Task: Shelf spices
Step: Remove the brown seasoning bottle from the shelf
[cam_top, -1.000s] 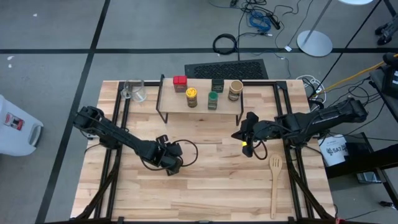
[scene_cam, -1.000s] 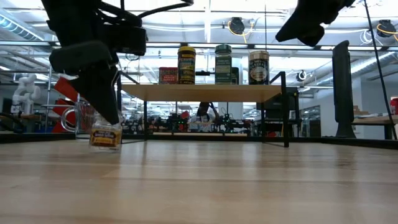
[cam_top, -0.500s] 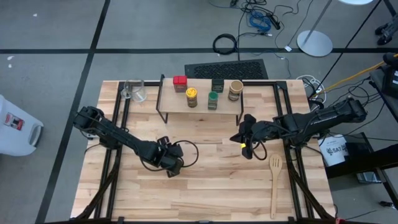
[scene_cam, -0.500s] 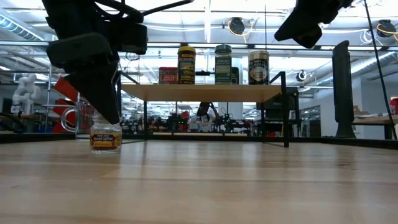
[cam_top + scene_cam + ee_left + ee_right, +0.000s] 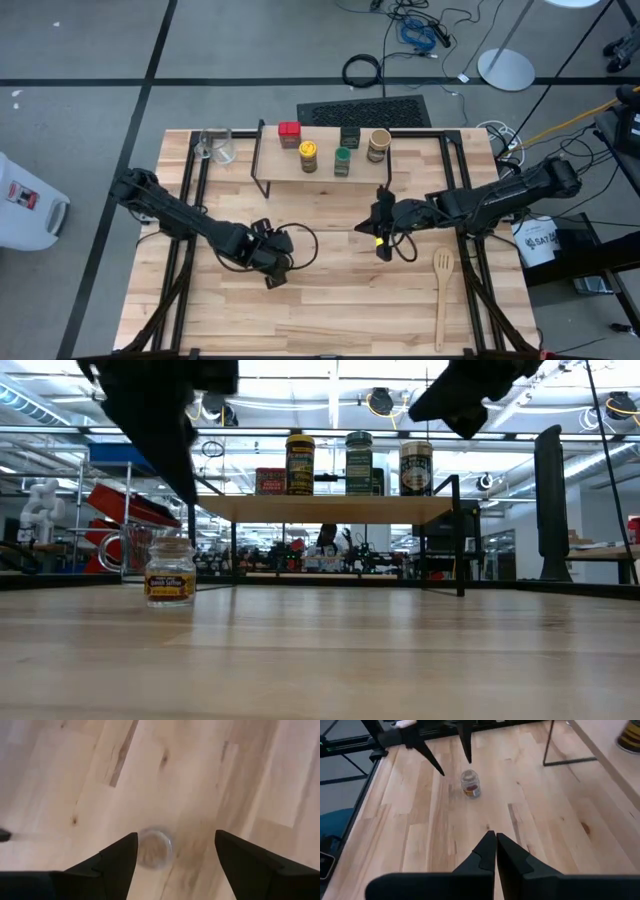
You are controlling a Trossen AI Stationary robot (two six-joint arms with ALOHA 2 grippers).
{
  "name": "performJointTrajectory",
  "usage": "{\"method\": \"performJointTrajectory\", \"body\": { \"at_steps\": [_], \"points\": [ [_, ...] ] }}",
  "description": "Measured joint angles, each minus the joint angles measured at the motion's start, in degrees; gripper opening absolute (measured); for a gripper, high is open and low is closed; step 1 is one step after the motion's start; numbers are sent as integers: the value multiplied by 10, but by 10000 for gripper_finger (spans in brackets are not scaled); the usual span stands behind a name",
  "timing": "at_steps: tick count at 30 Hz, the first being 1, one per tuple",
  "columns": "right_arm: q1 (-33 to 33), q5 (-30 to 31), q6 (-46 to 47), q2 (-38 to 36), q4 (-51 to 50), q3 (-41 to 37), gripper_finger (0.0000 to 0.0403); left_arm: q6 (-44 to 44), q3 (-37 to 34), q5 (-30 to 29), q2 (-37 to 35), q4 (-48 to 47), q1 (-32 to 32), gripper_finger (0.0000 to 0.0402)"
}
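Observation:
The tiny brown jar (image 5: 169,575) stands upright on its base on the tabletop, with nothing touching it. My left gripper (image 5: 175,837) hovers open right above it, and the jar's lid (image 5: 154,848) shows below between the fingers. My right gripper (image 5: 495,840) is shut and empty, above the table's middle (image 5: 380,237), pointing toward the jar (image 5: 470,784). The shelf (image 5: 322,176) at the back carries the red tin (image 5: 289,132), yellow jar (image 5: 308,155), green-lidded jar (image 5: 342,160), dark tin (image 5: 349,137) and tan jar (image 5: 378,144).
A clear glass cup (image 5: 218,146) stands left of the shelf. A wooden spatula (image 5: 442,295) lies near the table's right front. Bare tabletop (image 5: 330,300) stretches between the arms and the near edge.
My left gripper has risen off the tiny brown jar, which hung slightly tilted in its fingers and now stands upright on the table by itself. My right gripper has moved toward the table's left, closer to the jar.

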Motion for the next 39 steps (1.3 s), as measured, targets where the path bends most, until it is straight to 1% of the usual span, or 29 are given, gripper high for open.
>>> {"method": "performJointTrajectory", "body": {
  "at_steps": [2,5,8,12,17,19,23,30,33,35,39],
  "points": [
    [0,-4,-12,21,19,0,0,-16,2,0,-16,-34,-11,274],
    [0,-29,-27,53,52,0,0,-48,2,-4,-37,-88,-33,274],
    [-2,-43,-41,84,83,0,0,-81,2,-33,-52,-132,-59,274],
    [-3,-45,-49,120,133,0,0,-106,-15,-74,-62,-136,-91,274],
    [-1,-53,-84,165,218,0,2,-156,-44,-90,-62,-131,-124,274],
    [0,-60,-98,185,256,0,11,-183,-61,-107,-62,-128,-138,274],
    [0,-60,-102,225,323,0,51,-229,-101,-138,-62,-108,-163,274],
    [-5,-60,-104,303,433,8,147,-228,-172,-164,-62,38,-176,274],
    [-9,-60,-103,342,433,39,185,-228,-188,-190,-63,67,-174,274],
    [-10,-60,-103,371,420,68,206,-228,-196,-202,-62,69,-170,274],
    [-9,-75,-104,431,387,142,233,-227,-199,-213,-60,71,-154,274]
  ]
}}
